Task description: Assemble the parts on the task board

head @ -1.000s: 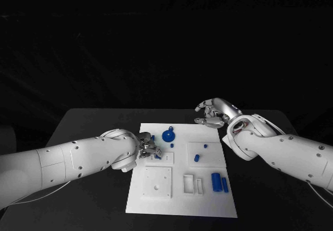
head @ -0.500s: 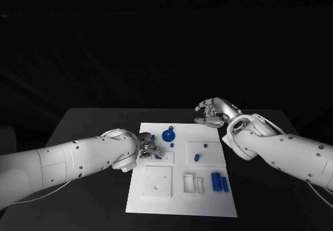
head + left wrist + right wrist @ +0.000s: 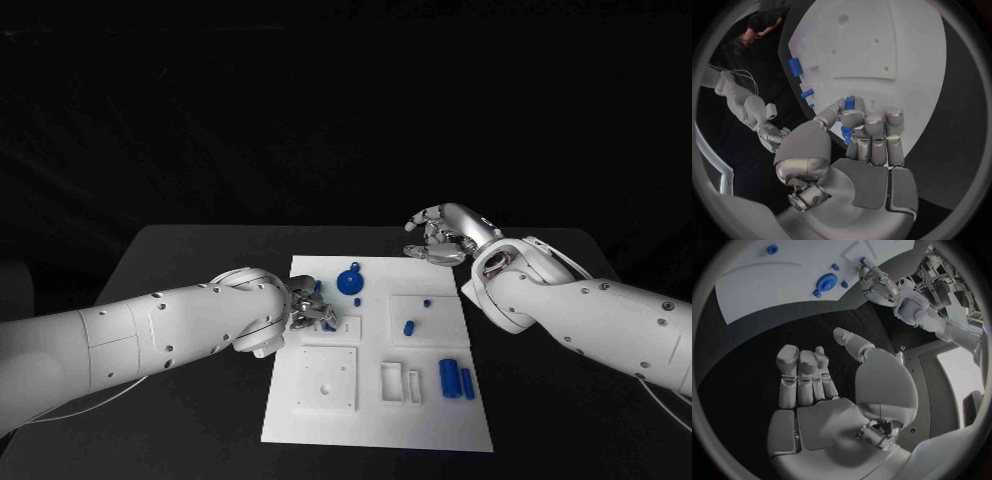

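The white task board [image 3: 433, 425] lies in the middle of the black table. At the board's left edge my left hand [image 3: 307, 306] grips a small blue part [image 3: 849, 104], its fingers curled round the piece, which shows only at the fingertips. My right hand [image 3: 440, 238] hovers over the table just beyond the board's far right corner, fingers apart and holding nothing [image 3: 811, 375]. A round blue part with a knob [image 3: 351, 282] stands near the far edge of the board and appears again in the right wrist view [image 3: 826, 282].
Two blue cylinders [image 3: 457, 379] lie side by side at the board's near right. A short blue peg [image 3: 410, 327] and a smaller one [image 3: 428, 301] sit on the raised square at the right. A raised white block [image 3: 327, 378] with holes occupies the near left.
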